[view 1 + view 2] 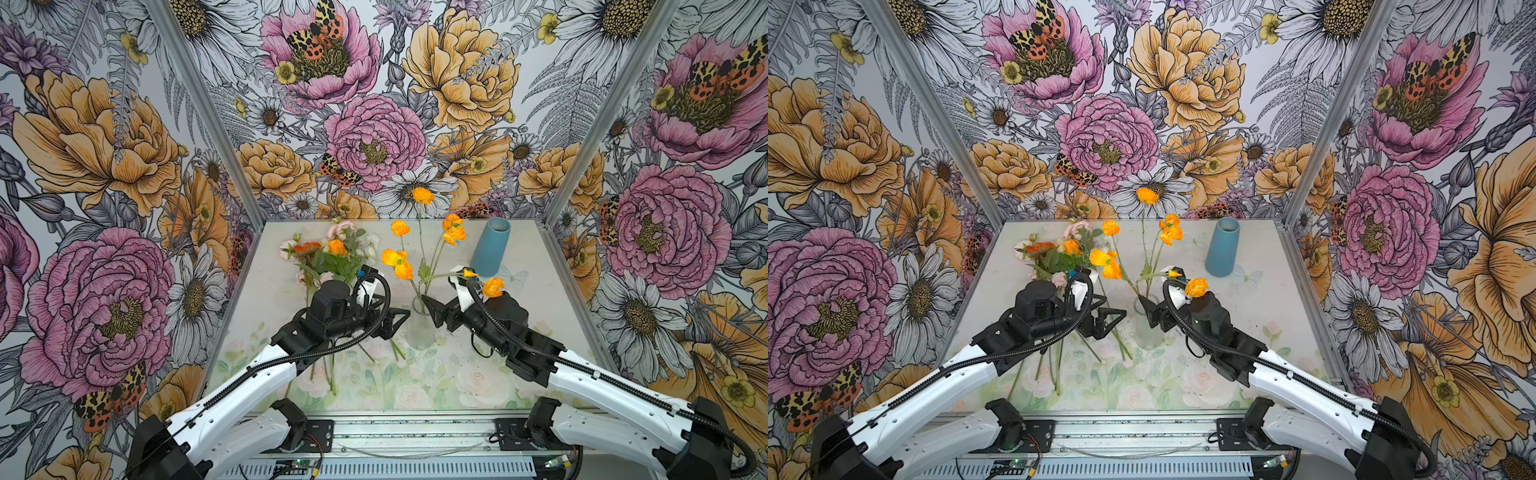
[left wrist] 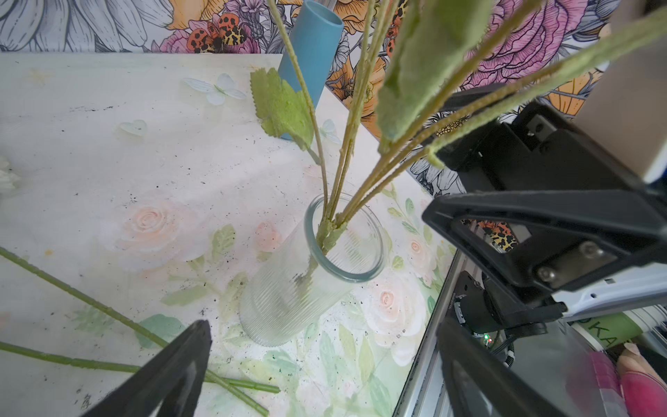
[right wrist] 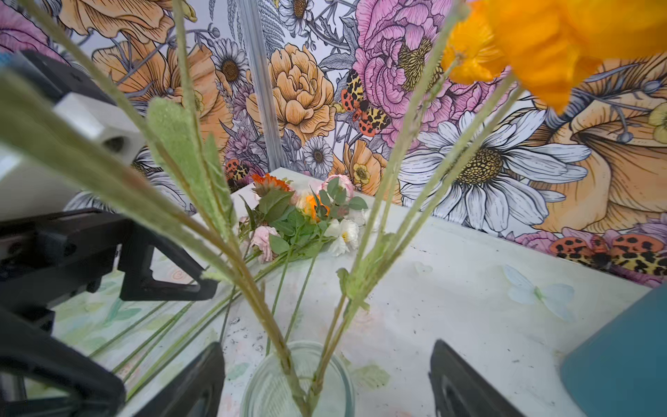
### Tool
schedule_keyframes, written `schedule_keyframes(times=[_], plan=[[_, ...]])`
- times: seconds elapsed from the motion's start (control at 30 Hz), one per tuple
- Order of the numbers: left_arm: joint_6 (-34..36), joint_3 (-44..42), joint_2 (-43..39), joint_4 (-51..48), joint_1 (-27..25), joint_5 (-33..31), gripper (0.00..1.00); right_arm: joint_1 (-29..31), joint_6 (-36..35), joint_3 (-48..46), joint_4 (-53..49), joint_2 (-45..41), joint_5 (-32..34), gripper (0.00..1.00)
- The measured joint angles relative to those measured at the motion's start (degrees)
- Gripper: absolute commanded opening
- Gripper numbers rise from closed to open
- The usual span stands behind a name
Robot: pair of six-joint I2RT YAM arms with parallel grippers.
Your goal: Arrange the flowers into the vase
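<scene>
1. A mixed bunch of flowers [image 1: 332, 259] lies flat on the table [image 1: 536, 303] at the rear left, with its blooms toward the back wall. The left arm hides the middle of its stems.
2. The left gripper [image 1: 397, 324] hovers just left of the glass vase with its jaws spread wide, gripping nothing. Its wrist view shows only part of each finger.
3. The clear ribbed glass vase [image 1: 420, 332] stands upright at the centre. It holds an orange poppy spray [image 1: 397, 261] whose stems fan outward.
4. The right gripper [image 3: 326, 352] sits at the vase rim, jaws well apart on either side of the stems and clasping none. Both top views show one finger only, and a poppy bloom covers part of the wrist.
5. A blue vase [image 1: 492, 249] stands upright at the rear right. The right wrist view cuts it off.
</scene>
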Motion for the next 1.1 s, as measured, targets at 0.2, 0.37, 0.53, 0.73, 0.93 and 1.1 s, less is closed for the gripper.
schedule_keyframes(times=[0.2, 0.37, 0.53, 0.73, 0.93, 1.1], plan=[[0.0, 0.6, -0.8, -0.1, 0.8, -0.5, 0.99, -5.2, 0.9, 0.1, -6.0, -0.1, 0.2, 0.93], [0.0, 1.1, -1.5, -0.2, 1.1, -0.7, 0.98, -9.4, 1.7, 0.1, -8.3, -0.7, -0.7, 0.96], [0.2, 1.2, -1.9, -0.9, 2.2, -0.9, 0.99, -10.9, 1.7, 0.1, -10.8, -2.3, -3.2, 0.99], [0.1, 3.1, -2.2, -4.7, 5.6, -3.9, 0.99, -11.3, 2.2, 1.1, -16.2, -2.9, -10.6, 0.99], [-3.0, 8.1, -0.9, -10.5, 13.4, -11.4, 0.99, -11.2, 3.7, 5.5, -22.5, -2.7, -19.4, 0.99], [-8.1, 8.7, 3.1, -14.5, 19.6, -17.3, 0.99, -10.0, 4.7, 6.8, -27.7, -3.4, -24.0, 1.0]])
